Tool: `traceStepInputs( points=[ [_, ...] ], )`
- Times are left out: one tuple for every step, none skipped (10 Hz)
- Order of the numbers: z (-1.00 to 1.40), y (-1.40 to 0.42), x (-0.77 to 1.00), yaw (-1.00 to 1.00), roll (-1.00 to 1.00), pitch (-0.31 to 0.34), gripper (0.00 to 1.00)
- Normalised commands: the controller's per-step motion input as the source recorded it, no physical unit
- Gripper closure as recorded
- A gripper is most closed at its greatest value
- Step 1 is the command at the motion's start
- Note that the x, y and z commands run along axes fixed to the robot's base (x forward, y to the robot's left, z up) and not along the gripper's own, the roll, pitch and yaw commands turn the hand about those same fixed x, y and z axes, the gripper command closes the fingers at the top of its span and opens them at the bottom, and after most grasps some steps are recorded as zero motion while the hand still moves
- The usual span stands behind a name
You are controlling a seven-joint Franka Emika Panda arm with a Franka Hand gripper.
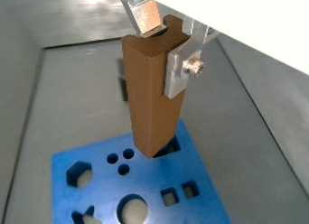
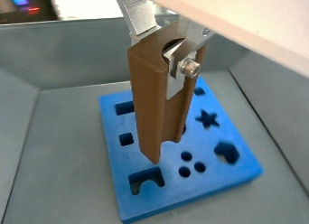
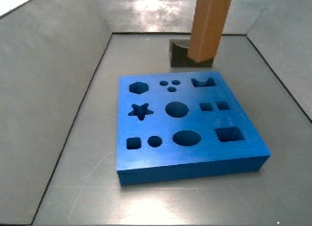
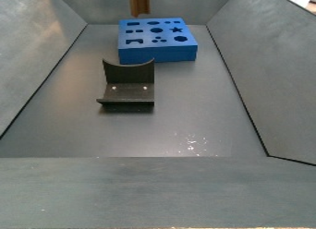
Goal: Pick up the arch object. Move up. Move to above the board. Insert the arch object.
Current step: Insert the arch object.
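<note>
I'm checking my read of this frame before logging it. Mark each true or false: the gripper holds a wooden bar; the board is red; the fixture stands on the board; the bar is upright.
1. The gripper, above the board, holds an orange-brown wooden bar. True.
2. The board is red. False: it is bright blue with dark cutouts.
3. The fixture stands on the board. False: it stands on the grey floor, apart from the board.
4. The bar is upright. True: it hangs roughly vertical, with its lower end over the board.
</note>
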Motion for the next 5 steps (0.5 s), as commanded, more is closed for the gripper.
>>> traceStepInputs(
  points=[
    [-0.29,0.0,0.01,-1.0,0.07,-0.074,1.0],
    [-0.22,0.0,0.01,-1.0,0.03,-0.067,1.0],
    [-0.17,0.0,0.04,-1.0,0.02,-0.06,1.0],
    [-0.16,0.02,0.08,-0.99,0.01,-0.051,1.0],
    [-0.15,0.05,0.18,-0.92,0.01,-0.04,1.0]
  ],
)
